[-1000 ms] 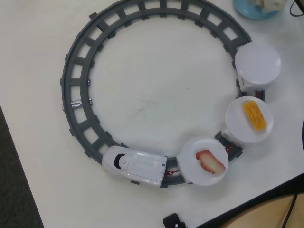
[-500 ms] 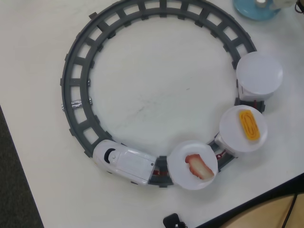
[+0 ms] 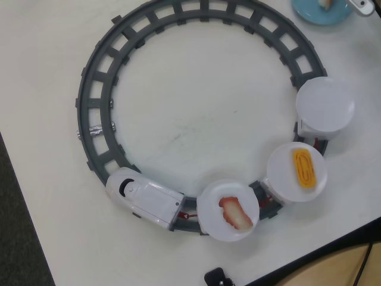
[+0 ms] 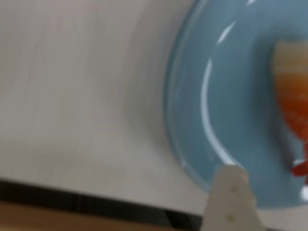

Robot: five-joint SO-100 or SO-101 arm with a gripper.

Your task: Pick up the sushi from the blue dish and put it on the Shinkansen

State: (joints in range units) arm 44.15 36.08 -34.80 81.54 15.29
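Observation:
The blue dish (image 3: pixel 321 12) lies at the top right edge of the overhead view, with the sushi (image 3: pixel 325 3) on it, cut off by the frame. In the blurred wrist view the dish (image 4: pixel 231 96) fills the right half and the orange-and-whitish sushi (image 4: pixel 291 91) lies at the right edge. My gripper (image 4: pixel 267 168) hovers over the dish. Its white finger (image 4: pixel 232 197) stands apart from the sushi at the right edge, so the jaws are open and empty. In the overhead view only a tip of the gripper (image 3: pixel 364 6) shows. The Shinkansen (image 3: pixel 146 199) sits on the track's lower left. Its rear disc (image 3: pixel 325 106) is bare.
The grey ring track (image 3: pixel 95 89) circles the table's middle. One train disc carries a red-and-white piece (image 3: pixel 236 212), another a yellow piece (image 3: pixel 302 168). The table's edge runs along the lower right and left of the overhead view, and along the bottom of the wrist view.

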